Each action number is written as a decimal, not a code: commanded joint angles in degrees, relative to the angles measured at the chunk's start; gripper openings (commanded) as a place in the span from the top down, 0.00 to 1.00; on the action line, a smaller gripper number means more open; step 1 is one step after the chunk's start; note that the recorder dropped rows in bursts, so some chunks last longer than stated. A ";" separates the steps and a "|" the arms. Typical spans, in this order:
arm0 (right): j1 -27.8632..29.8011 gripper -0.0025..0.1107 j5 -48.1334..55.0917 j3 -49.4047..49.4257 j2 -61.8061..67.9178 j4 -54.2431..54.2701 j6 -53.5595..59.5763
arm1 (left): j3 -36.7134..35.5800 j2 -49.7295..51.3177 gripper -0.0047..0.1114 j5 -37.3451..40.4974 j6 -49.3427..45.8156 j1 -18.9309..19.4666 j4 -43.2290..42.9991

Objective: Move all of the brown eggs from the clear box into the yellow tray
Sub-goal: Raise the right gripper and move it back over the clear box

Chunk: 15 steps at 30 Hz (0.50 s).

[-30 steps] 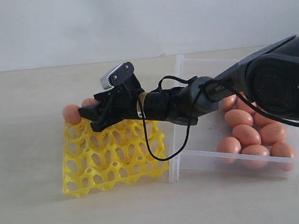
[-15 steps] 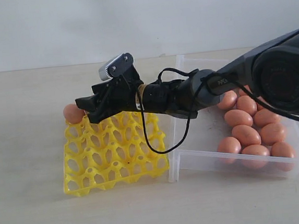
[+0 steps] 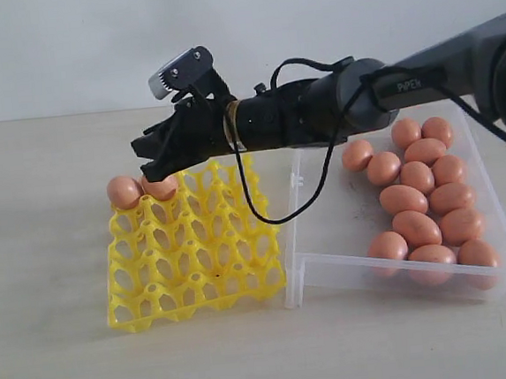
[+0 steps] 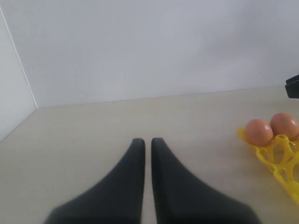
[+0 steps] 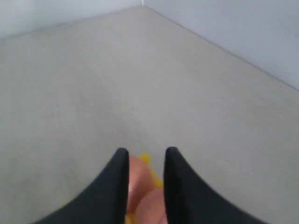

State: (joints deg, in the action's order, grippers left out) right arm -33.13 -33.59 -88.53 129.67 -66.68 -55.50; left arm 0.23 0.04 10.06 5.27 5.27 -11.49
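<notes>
Though arm lettering (image 3: 419, 80) blurs, your yellow tray (image 3: 198, 274) holds two brown eggs (image 3: 123, 192), clear box (image 3: 331, 271) fourteen, right end effector (image 5: 145, 151) ajar, left end effector (image 4: 148, 141) closed.

Orange-brown eggs (image 3: 416, 227), bright yellow tray (image 3: 198, 276), clear box (image 3: 338, 225), black fingers (image 5: 114, 191).

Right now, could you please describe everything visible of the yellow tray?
The yellow tray is a bright, plastic-looking open lattice of cups with raised pegs, lying flat on the beige table. Two brown eggs sit in its far left corner cups; the rest look empty. Its right edge lies close beside the clear box; contact is unclear. The right gripper hovers open above the eggs.
</notes>
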 commanded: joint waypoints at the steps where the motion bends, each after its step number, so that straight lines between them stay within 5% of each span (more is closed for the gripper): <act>1: -0.01 0.98 10.11 -0.01 -4.41 -9.59 -6.20 | -0.23 -0.04 0.93 -0.18 0.29 -0.45 0.02; 9: 0.13 0.98 31.40 8.93 -13.43 -10.17 2.55 | -0.23 -0.04 0.93 -0.18 0.29 -0.45 0.02; 15: 4.80 0.98 36.23 13.47 -17.20 -10.28 2.97 | -0.23 -0.04 0.93 -0.18 0.29 -0.45 0.02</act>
State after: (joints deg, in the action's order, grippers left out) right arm -31.14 0.00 -76.63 114.62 -77.30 -53.12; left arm 0.23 0.04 10.06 5.27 5.27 -11.49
